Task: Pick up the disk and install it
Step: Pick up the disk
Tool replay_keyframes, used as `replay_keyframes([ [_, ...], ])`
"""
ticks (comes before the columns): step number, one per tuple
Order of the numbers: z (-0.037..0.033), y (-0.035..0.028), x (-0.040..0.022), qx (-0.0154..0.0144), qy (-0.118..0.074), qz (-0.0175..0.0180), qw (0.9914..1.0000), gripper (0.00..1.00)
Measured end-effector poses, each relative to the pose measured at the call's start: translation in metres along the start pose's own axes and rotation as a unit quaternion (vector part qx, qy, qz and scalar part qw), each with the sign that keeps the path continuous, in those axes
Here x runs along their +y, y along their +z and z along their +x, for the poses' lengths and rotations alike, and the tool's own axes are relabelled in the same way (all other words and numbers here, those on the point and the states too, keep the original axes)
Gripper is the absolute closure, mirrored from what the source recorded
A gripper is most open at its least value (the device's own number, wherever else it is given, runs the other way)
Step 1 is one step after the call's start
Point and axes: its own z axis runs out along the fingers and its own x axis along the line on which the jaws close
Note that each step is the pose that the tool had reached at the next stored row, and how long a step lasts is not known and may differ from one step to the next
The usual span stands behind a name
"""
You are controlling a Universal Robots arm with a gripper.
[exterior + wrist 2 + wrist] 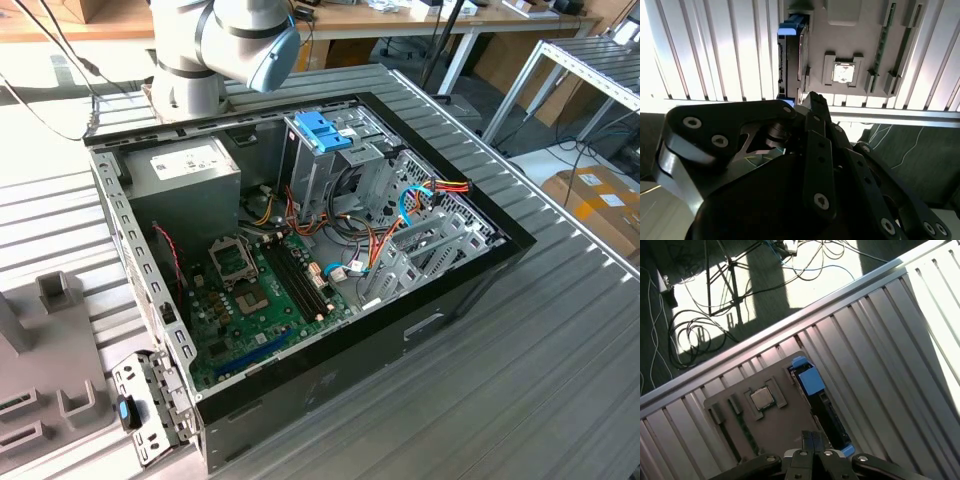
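**Case** (480, 270), open, on bench (520, 380). Contents: power supply (190, 175), motherboard (260, 290), drive cage (345, 180) with a blue bracket (322, 130) on top, and loose cables (380, 245).

**Tray** (790, 415), grey, on the bench beside the case. Contents: processor (762, 399) lying flat in a recess, and the disk (825, 407).

**Disk.** It stands on edge in a slot along the tray's side. In both wrist views it is seen edge-on, with a dark narrow body and blue plastic rails showing at the ends. In the exterior view, it is out of view.

**My gripper** (811, 434). Fingers are pressed together and hold nothing. It hangs over the tray, with the disk untouched.
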Motion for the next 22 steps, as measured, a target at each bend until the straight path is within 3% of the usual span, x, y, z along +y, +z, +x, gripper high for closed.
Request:
replay_keyframes([
  [11, 0.0, 0.0, 0.0, 0.0012, -0.026, -0.0006, 0.99966, 0.89],
  [22, 0.0, 0.0, 0.0, 0.0026, -0.059, -0.0014, 0.99827, 0.89],
])
